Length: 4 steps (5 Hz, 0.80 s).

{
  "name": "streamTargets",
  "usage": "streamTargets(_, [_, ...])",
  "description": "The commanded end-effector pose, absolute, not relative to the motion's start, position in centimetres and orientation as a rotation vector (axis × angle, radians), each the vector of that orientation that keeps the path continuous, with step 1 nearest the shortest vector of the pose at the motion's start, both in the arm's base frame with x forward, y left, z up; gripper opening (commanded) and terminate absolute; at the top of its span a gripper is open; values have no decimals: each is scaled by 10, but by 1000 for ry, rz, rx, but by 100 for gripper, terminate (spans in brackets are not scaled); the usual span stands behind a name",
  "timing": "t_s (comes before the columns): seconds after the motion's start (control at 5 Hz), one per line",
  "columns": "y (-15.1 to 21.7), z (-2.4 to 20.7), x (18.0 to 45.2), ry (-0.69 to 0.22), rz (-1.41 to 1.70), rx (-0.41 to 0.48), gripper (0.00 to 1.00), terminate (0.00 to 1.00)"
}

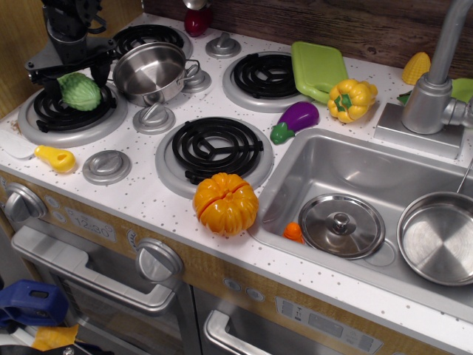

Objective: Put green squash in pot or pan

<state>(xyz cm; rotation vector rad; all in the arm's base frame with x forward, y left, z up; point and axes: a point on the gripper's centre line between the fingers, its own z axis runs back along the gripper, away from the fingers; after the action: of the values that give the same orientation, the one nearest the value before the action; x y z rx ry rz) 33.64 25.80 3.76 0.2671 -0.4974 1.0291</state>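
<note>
The green squash [81, 94] is light green and bumpy and lies on the front-left burner [52, 122]. My black gripper [68, 76] has come down over it from above. Its jaws are open and stand on either side of the squash, with one finger [100, 74] at the squash's right and the other at its left. They do not look closed on it. The shiny steel pot [151, 70] with two loop handles stands just to the right of the gripper, between the left burners, and holds nothing.
An orange pumpkin [225, 203] sits at the counter's front edge. An eggplant [295, 118], a yellow pepper [350, 98] and a green cutting board [316, 68] lie behind the sink [310, 159], which holds a lid [341, 225] and a pan [437, 237]. A yellow item [56, 157] lies front left.
</note>
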Motion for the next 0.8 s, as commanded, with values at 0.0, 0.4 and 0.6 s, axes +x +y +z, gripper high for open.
streamTargets(0.0, [259,48,345,-537,1012,254,0,0])
streamTargets(0.4, [265,91,372,-609,927,326,0,0])
streamTargets(0.6, [252,102,391,-656,879,339,0,0])
